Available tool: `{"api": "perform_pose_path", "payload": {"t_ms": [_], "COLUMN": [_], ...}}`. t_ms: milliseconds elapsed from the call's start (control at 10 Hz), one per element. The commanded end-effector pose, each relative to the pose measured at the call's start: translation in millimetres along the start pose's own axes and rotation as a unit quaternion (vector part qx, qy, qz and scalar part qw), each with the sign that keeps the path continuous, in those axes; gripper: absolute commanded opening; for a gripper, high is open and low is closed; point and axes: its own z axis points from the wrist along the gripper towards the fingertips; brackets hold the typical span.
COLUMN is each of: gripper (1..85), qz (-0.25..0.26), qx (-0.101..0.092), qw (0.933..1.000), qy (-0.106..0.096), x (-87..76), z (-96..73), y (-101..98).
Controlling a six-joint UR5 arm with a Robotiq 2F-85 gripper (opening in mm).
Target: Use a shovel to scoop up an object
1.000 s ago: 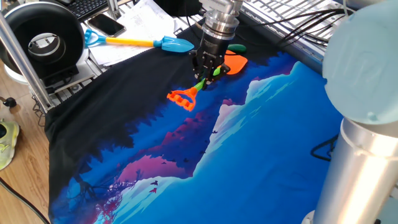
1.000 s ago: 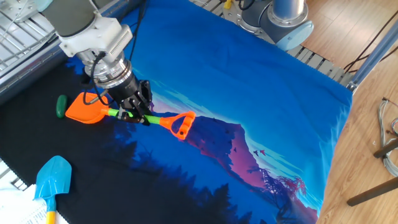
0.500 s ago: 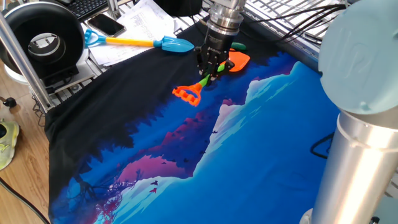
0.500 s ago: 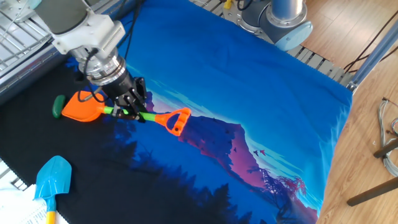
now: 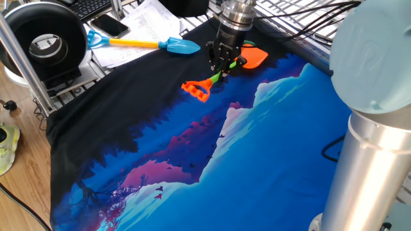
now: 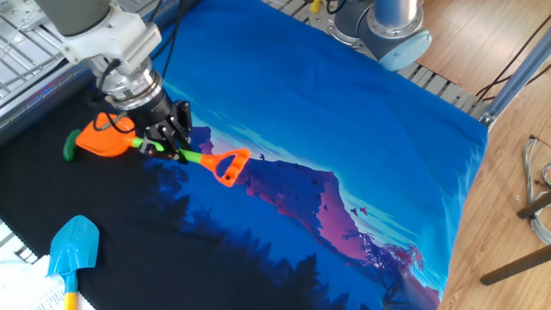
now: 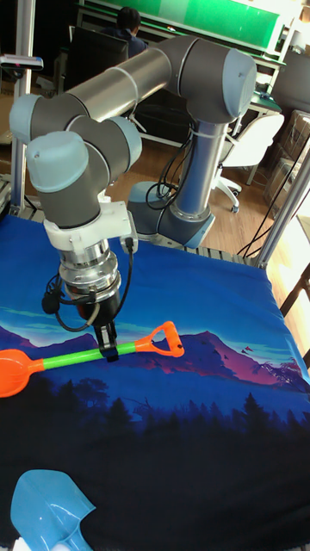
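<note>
My gripper (image 6: 168, 146) is shut on the lime-green shaft of the shovel (image 6: 202, 158), which lies low over the cloth. Its orange blade (image 6: 99, 139) points toward the black far-left part of the cloth, and its orange D-handle (image 6: 225, 165) trails behind. The object (image 6: 69, 148), a small dark green oval, lies at the blade's tip and touches it. From the opposite side, the gripper (image 5: 221, 64) stands between the blade (image 5: 255, 58) and the handle (image 5: 196, 90). In the tall view the gripper (image 7: 108, 349) clamps the shaft (image 7: 73, 359), and the object is out of view.
A blue-bladed shovel (image 5: 170, 45) with a yellow shaft lies on papers beyond the cloth's edge, also seen as the blue shovel (image 6: 73, 245). A phone (image 5: 109, 25) and a round black device (image 5: 45, 42) sit nearby. A metal rack borders the far side. The arm's base (image 6: 387, 26) stands at the cloth's other end.
My gripper has slid the shovel blade-first toward the black end of the cloth. The green object has shifted slightly the same way, staying at the blade's tip.
</note>
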Motion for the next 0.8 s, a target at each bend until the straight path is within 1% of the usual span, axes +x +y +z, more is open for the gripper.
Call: {"api": "perform_pose_path", "payload": {"t_ms": [0,100,400,500,600,700], "gripper": [1.7,1.7,1.7,1.7,1.7,1.7], "qz": [0.057,0.062,0.088,0.093,0.088,0.086], "qx": [0.010,0.014,0.011,0.019,0.032,0.040], "qw": [0.9979,0.9975,0.9949,0.9945,0.9952,0.9952], "qy": [-0.029,-0.032,-0.047,-0.045,-0.030,-0.024], "x": [-13.1,-22.4,-39.4,-42.3,-39.8,-42.5], "z": [-8.7,-11.7,-15.2,-16.4,-18.3,-19.6], "y": [-4.5,-8.2,-9.0,-13.9,-20.5,-24.8]}}
